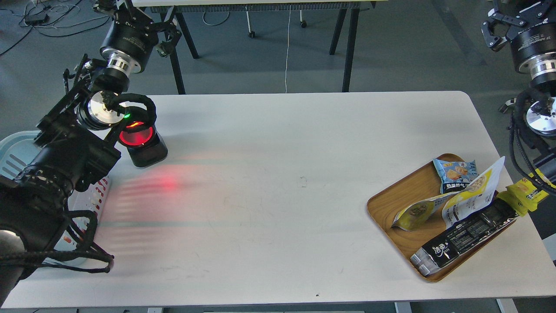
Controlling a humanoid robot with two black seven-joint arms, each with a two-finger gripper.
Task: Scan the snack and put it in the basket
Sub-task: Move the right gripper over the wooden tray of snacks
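Observation:
The snack (pixel 475 193), a flat yellow-and-white pouch, lies tilted in the rectangular wooden tray (pixel 386 208) at the table's right, resting on other packets. Far across the table, the pale blue basket (pixel 15 150) shows at the left edge, mostly hidden behind my left arm. My left gripper (pixel 139 15) is raised above the table's back left corner, open and empty, with its fingertips cut off by the top edge. High at the top right, beyond the table's corner, my right gripper (pixel 508 15) also looks open and empty.
A black scanner (pixel 141 145) with a glowing red window stands at the left and casts red light (pixel 169 182) on the table. The tray also holds a long black packet (pixel 464 239), a small blue packet (pixel 454 174) and a yellow-green pouch (pixel 415 213). A yellow packet (pixel 523 193) overhangs its right rim.

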